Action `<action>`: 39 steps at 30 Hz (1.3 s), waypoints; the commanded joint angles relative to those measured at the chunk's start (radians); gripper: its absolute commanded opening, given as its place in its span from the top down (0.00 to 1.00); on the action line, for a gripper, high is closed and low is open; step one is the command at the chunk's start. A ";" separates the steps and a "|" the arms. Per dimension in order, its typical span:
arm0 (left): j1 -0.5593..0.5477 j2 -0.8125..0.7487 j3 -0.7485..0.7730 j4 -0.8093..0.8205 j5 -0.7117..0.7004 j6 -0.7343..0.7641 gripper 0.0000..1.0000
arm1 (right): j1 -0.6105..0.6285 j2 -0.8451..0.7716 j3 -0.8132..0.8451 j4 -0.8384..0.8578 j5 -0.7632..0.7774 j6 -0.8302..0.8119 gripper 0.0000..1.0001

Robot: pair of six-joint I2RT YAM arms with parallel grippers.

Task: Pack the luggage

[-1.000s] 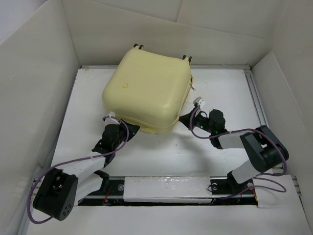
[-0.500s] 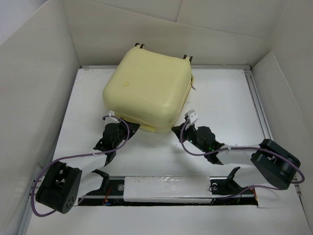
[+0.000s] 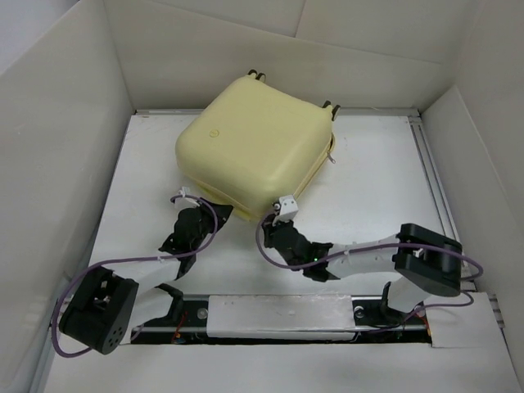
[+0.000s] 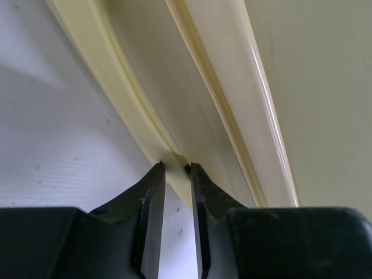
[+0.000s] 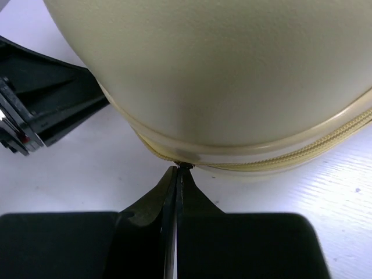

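Observation:
The luggage (image 3: pixel 250 147) is a pale yellow hard-shell suitcase lying flat and closed at the back middle of the table, its small wheels (image 3: pixel 255 75) at the far edge. My left gripper (image 3: pixel 218 215) is at its near left edge, with its jaws closed on the lower shell's rim (image 4: pixel 174 160). My right gripper (image 3: pixel 268 221) is at the near corner, shut on a small dark zipper pull (image 5: pixel 185 165) on the zipper line (image 5: pixel 325 139). The left gripper also shows in the right wrist view (image 5: pixel 40 110).
White cardboard walls (image 3: pixel 57 123) enclose the table on the left, back and right. A metal rail (image 3: pixel 430 164) runs along the right side. The arms' base bar (image 3: pixel 278 315) lies along the near edge.
My right gripper has moved left along the suitcase's near edge, from the right side to the near corner. The suitcase has turned a little and shifted back-right. The left gripper has barely moved.

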 commanded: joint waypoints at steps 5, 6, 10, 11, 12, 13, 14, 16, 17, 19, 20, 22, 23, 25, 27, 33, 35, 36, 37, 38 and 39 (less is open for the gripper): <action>-0.069 -0.038 -0.010 0.099 0.237 -0.032 1.00 | 0.087 0.084 0.195 -0.059 -0.037 0.151 1.00; -0.069 -0.047 -0.010 0.099 0.253 -0.032 1.00 | 0.087 0.099 0.224 -0.059 -0.037 0.151 1.00; -0.069 -0.084 -0.010 0.068 0.290 -0.032 1.00 | 0.087 0.154 0.297 -0.068 -0.037 0.100 1.00; -0.069 -0.084 -0.001 0.059 0.312 -0.032 1.00 | 0.096 0.145 0.297 -0.059 -0.051 0.110 1.00; -0.069 -0.095 0.010 0.048 0.325 -0.032 1.00 | 0.105 0.132 0.268 -0.036 -0.051 0.110 1.00; -0.069 -0.095 0.010 0.048 0.345 -0.032 1.00 | 0.116 0.092 0.213 -0.007 -0.051 0.123 1.00; -0.069 -0.095 0.010 0.048 0.345 -0.032 1.00 | 0.116 0.067 0.185 -0.007 -0.051 0.123 1.00; -0.078 -0.095 0.010 0.048 0.363 -0.032 1.00 | 0.127 0.005 0.087 -0.007 -0.031 0.136 1.00; -0.100 -0.095 0.010 0.048 0.363 -0.032 1.00 | 0.141 -0.069 0.052 -0.016 -0.031 0.136 1.00; -0.147 -0.084 0.021 0.048 0.319 -0.032 1.00 | 0.153 -0.147 -0.013 -0.046 -0.002 0.162 1.00; -0.201 -0.084 0.031 0.036 0.300 -0.019 1.00 | 0.162 -0.222 -0.062 -0.104 -0.002 0.178 1.00; -0.250 -0.111 0.050 -0.022 0.233 -0.006 1.00 | 0.162 -0.285 -0.094 -0.171 -0.002 0.218 1.00; -0.270 -0.131 0.067 -0.056 0.213 0.017 1.00 | 0.174 -0.310 -0.107 -0.200 -0.002 0.219 1.00; -0.281 -0.242 0.079 -0.148 0.144 0.027 0.95 | 0.194 -0.378 -0.119 -0.296 0.008 0.248 1.00; -0.281 -0.413 0.079 -0.275 0.107 0.048 0.70 | 0.219 -0.414 -0.150 -0.377 0.027 0.289 1.00; -0.281 -0.806 0.151 -0.747 -0.080 0.094 0.28 | 0.247 -0.565 -0.203 -0.467 0.014 0.347 0.56; -0.281 -0.903 0.192 -0.800 -0.160 0.094 0.22 | 0.247 -0.614 -0.174 -0.554 0.014 0.347 0.43; -0.281 -0.903 0.240 -0.800 -0.224 0.117 0.19 | 0.257 -0.631 -0.162 -0.585 0.014 0.347 0.42; -0.281 -0.839 0.276 -0.800 -0.247 0.126 0.19 | 0.257 -0.667 -0.135 -0.658 0.041 0.347 0.41; -0.281 -0.781 0.321 -0.800 -0.266 0.139 0.19 | 0.257 -0.684 -0.122 -0.689 0.055 0.347 0.41; -0.281 -0.711 0.423 -0.800 -0.276 0.151 0.18 | 0.257 -0.703 -0.107 -0.721 0.069 0.347 0.41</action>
